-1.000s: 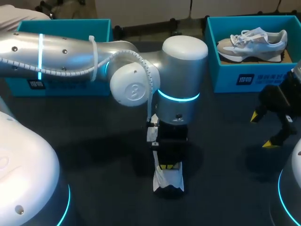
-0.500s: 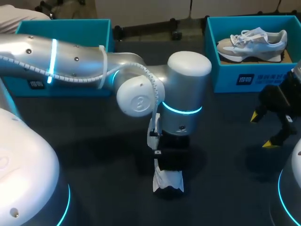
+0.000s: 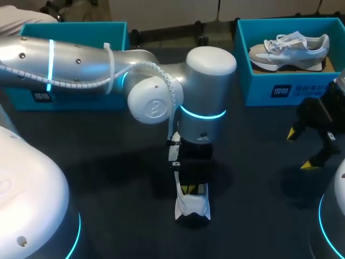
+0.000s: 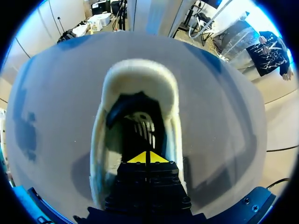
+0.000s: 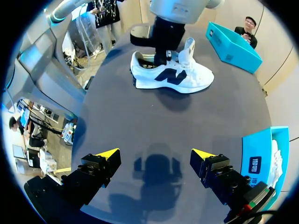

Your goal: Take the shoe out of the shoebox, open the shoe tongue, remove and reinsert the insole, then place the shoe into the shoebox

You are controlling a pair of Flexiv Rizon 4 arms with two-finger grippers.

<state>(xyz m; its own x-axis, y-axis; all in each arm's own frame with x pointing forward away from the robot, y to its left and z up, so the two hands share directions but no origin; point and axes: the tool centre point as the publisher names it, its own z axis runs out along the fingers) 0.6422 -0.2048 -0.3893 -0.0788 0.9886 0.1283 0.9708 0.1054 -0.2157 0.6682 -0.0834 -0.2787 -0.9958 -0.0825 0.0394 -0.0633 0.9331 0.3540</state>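
Shoe: the white shoe (image 3: pixel 192 208) is sitting on the dark bench (image 3: pixel 108 178) near the middle, on the side closest to the robot and well apart from both boxes; seen from the right wrist it is resting on its sole, side-on, with its tongue (image 5: pixel 188 49) standing up
Left gripper: the left gripper (image 4: pixel 148 157) is pointing straight down into the shoe's opening, its two yellow tips pressing together, closed tip to tip, just above the dark inside of the shoe
Left arm: the left arm (image 3: pixel 81 65) is coming in from the left and reaching past the middle, its wrist hanging right over the shoe
Right gripper: the right gripper (image 3: pixel 298 149) is hovering above the bench at the right, its fingers spreading wide, open, well apart from the shoe
Shoebox: the teal shoebox (image 3: pixel 259 89) is sitting open at the far right, beyond the right gripper
Second shoe: a pale grey-and-white second shoe (image 3: pixel 291 46) is lying side-on inside that shoebox
Other box: the other teal box (image 3: pixel 75 32) is sitting at the far left, partly behind the left arm
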